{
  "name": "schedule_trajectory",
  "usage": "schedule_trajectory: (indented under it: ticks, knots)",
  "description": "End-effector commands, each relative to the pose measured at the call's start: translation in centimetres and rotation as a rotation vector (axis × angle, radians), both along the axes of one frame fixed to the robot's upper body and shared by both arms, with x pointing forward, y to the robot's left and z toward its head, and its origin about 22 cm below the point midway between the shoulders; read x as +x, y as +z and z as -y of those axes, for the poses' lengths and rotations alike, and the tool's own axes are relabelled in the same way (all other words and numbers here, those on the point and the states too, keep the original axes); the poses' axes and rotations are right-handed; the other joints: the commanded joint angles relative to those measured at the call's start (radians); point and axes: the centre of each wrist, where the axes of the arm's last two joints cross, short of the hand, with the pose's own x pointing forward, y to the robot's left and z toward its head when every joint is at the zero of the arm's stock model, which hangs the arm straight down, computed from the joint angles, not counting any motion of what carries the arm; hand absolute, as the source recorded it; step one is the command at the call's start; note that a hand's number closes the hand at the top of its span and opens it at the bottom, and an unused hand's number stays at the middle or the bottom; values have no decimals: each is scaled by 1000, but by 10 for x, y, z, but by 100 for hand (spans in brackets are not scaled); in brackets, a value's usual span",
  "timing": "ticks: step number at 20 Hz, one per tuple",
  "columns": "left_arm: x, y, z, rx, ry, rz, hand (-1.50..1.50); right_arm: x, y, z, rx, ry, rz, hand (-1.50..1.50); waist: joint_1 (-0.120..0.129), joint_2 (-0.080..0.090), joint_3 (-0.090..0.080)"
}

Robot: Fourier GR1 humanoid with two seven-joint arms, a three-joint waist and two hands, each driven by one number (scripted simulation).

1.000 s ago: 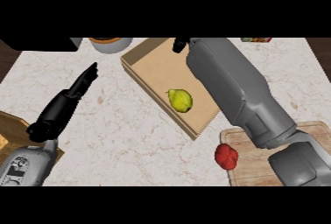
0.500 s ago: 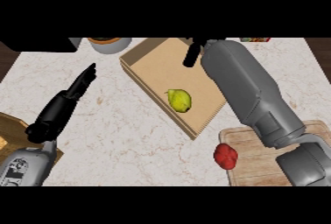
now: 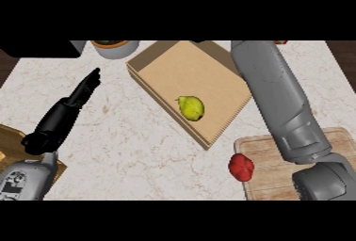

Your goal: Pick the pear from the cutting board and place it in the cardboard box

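A yellow-green pear [image 3: 191,108] lies inside the shallow tan cardboard box [image 3: 167,70] at frame centre. The black left hand [image 3: 78,96], fingers straight and together, rests over the pale marble counter [image 3: 132,150] at left. The right hand is out of sight. A red fruit [image 3: 241,167] sits at the wooden cutting board's [image 3: 268,181] left edge, lower right.
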Motion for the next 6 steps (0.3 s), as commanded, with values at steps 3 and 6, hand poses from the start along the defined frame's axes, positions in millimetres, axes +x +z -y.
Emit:
schedule_trajectory:
  ticks: [3,6]
  knots:
    - [-6,-18,-9,7,-1,-13,0,-2,-33,51,281,-163,57,-150,-5,0,-3]
    - [4,-7,3,1,-12,-14,0,3,-36,76,303,-210,109,-150,7,4,-3]
